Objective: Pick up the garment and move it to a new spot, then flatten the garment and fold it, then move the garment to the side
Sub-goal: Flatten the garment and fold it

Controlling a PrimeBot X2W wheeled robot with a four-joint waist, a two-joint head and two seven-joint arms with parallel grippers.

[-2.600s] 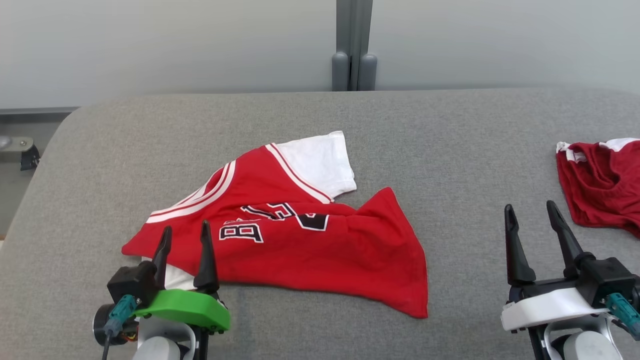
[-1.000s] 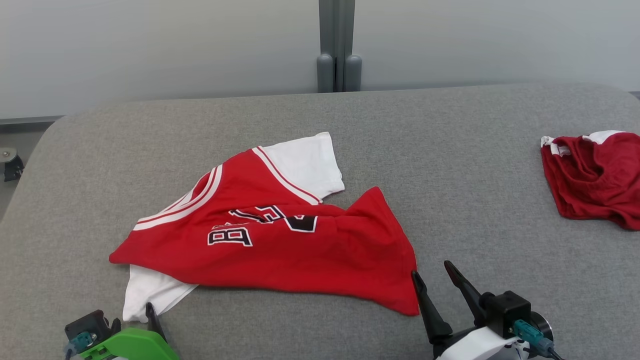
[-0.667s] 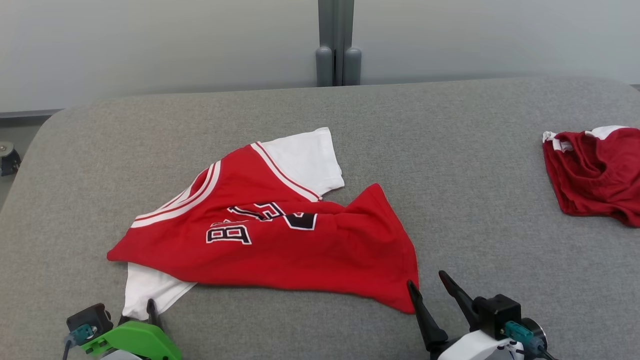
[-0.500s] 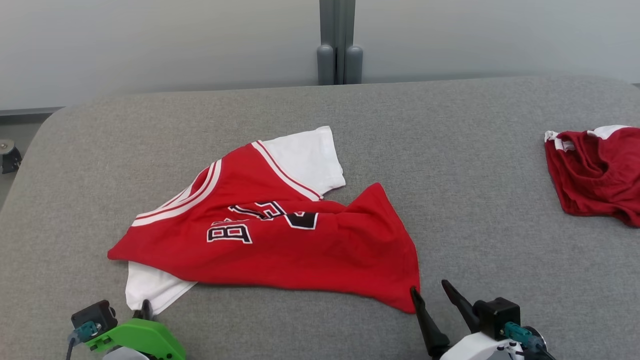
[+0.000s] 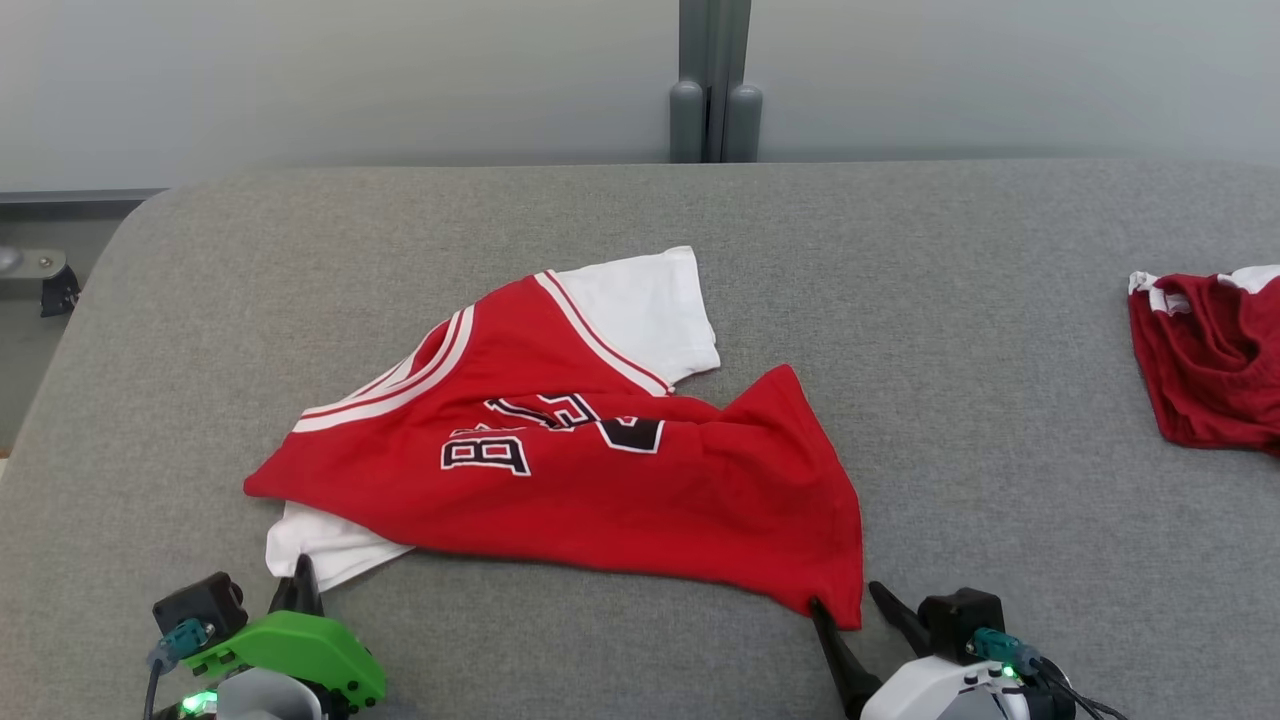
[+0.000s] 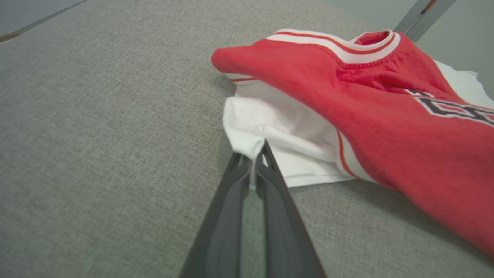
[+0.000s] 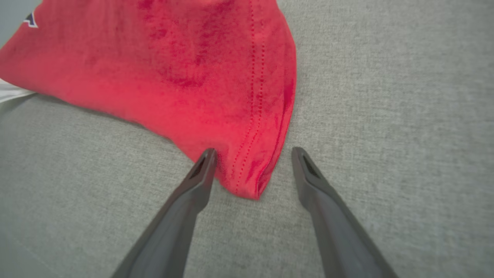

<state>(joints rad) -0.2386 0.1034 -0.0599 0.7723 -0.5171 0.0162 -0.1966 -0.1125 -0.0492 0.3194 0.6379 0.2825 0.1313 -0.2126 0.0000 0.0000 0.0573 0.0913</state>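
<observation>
left tool (image 6: 255,154) is clamped on the garment (image 5: 600,490) by its white sleeve (image 6: 266,129), right tool (image 7: 252,152) spread around the red hem corner (image 7: 251,179), guessing so both ends lift together.

The left gripper (image 6: 252,156) has a green cover, the right gripper (image 5: 845,597) a white one, both with teal plugs

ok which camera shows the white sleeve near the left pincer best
Left wrist view: the white short sleeve sits close, its corner pinched in the shut left pincer. Head view shows it small, poking from under the bright red T-shirt. Right wrist view catches a white sliver at its left edge.
</observation>
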